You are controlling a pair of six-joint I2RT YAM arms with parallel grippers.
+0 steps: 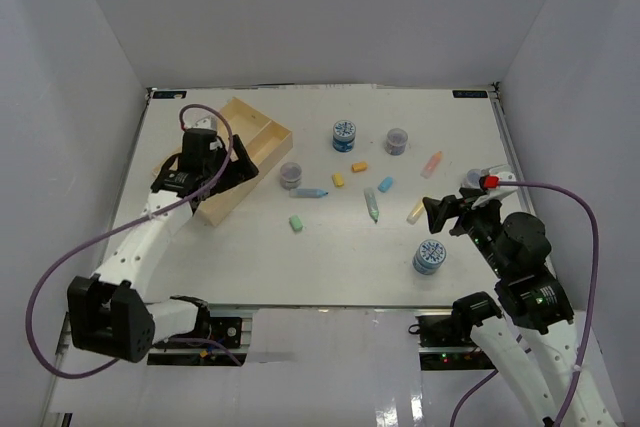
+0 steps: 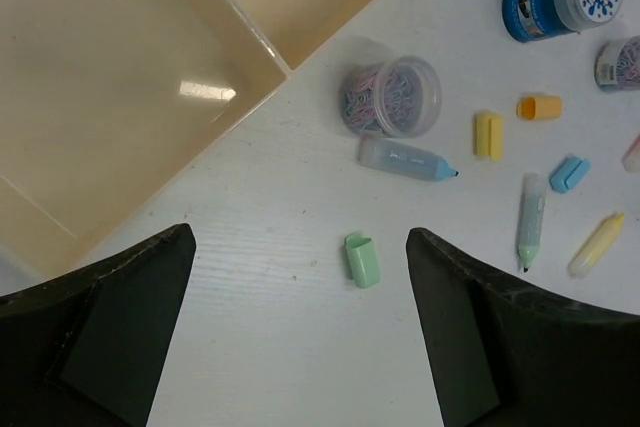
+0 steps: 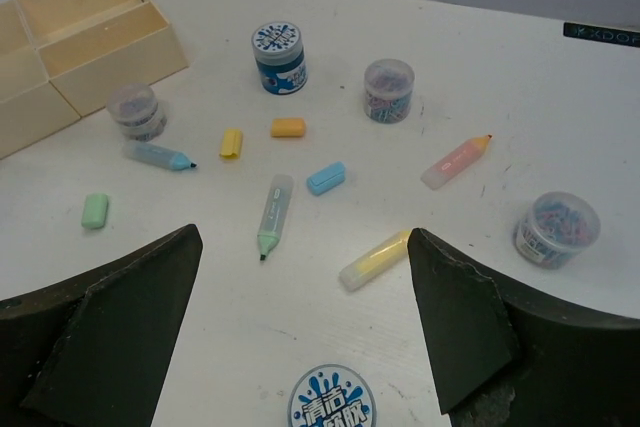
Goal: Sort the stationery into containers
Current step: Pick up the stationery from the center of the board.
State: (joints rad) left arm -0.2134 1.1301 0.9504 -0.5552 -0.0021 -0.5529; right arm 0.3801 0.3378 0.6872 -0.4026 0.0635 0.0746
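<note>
Left gripper (image 2: 300, 237), right gripper (image 3: 305, 237) wide open, unladen, stationery (image 2: 361, 259) on table (image 2: 280, 357) outside tray (image 2: 100, 97)

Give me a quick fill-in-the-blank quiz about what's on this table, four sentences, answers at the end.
1. The left gripper and the right gripper both stand ___, holding nothing.
2. The clear tub of clips nearest the tray has a ___ highlighter lying beside it.
3. The cap lying nearest the left gripper is ___.
4. ___ blue-and-white tubs stand upright on the table.

Answers: open; blue; green; Two
</note>
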